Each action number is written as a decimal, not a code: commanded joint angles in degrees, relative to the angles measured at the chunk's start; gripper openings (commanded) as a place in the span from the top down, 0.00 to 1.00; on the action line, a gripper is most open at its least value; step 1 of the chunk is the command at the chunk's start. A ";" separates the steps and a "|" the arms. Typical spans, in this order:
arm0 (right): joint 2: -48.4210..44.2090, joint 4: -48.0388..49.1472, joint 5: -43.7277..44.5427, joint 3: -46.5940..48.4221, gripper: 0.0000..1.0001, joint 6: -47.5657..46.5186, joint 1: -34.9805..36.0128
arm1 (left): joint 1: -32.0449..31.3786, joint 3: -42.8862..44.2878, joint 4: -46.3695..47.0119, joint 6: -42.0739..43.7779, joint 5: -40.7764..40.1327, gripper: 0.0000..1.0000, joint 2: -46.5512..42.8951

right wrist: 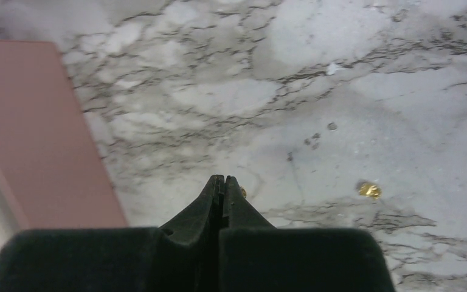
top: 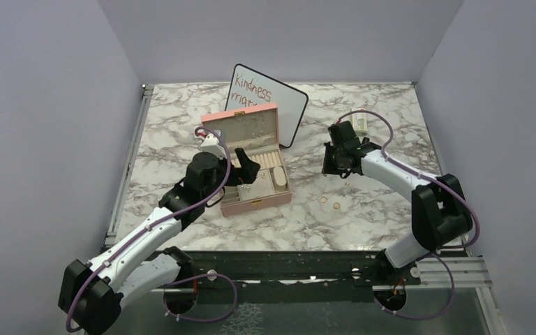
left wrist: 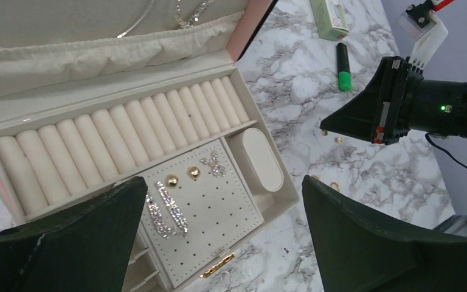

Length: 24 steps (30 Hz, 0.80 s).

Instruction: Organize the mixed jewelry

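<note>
Nearest the arm bases, two gold rings (top: 323, 199) lie loose on the counter (top: 363, 223), between the pink box (top: 255, 202) and the right arm, which is clearly the closer one. Just beyond them the right tool (right wrist: 222, 181) points down, tips pressed together. A tiny gold stud (right wrist: 242, 192) shows at their right edge; whether it is pinched I cannot tell. Another gold bit (right wrist: 369, 190) lies further right. Leftward, the left tool (left wrist: 225, 181) hangs spread wide over the box's earring pad (left wrist: 219, 213), likely crowding any drop-off. Farthest back stand a whiteboard (top: 279, 105) and a packet (top: 361, 123).

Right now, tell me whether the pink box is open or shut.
Open: the pink box has its lid raised, ring rolls and earring pad exposed.
</note>
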 commanded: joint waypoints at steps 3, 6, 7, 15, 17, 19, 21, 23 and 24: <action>-7.83 2.27 -20.40 -1.63 0.99 7.35 -0.30 | -0.10 0.40 7.53 -1.04 9.56 0.01 -0.35; -11.22 6.05 -29.47 -3.50 0.99 11.50 -0.30 | -0.10 -0.63 11.97 -2.37 14.78 0.02 -1.39; -12.32 7.53 -32.52 -4.10 0.99 13.05 -0.30 | -0.10 -1.32 14.28 -3.14 16.19 0.03 -2.03; -18.33 34.71 -55.25 -12.95 0.99 35.45 -0.22 | -0.10 -1.72 22.98 -8.37 23.81 0.09 -2.10; -18.84 44.23 -57.47 -15.46 0.99 43.43 -0.21 | -0.10 -0.79 24.18 -9.13 26.30 0.10 -1.65; -19.20 50.73 -58.14 -16.76 0.99 49.43 -0.21 | -0.10 0.25 25.53 -9.73 29.30 0.09 -1.12; -19.49 54.18 -58.28 -17.15 0.99 52.84 -0.19 | -0.10 1.42 26.66 -10.12 32.41 0.09 -0.22; -19.68 54.72 -58.07 -17.06 0.99 55.15 -0.19 | -0.14 2.43 27.48 -10.32 34.93 0.09 0.86; -19.70 55.65 -58.04 -17.24 0.99 56.45 -0.15 | -0.19 2.76 27.70 -10.48 35.74 0.10 1.32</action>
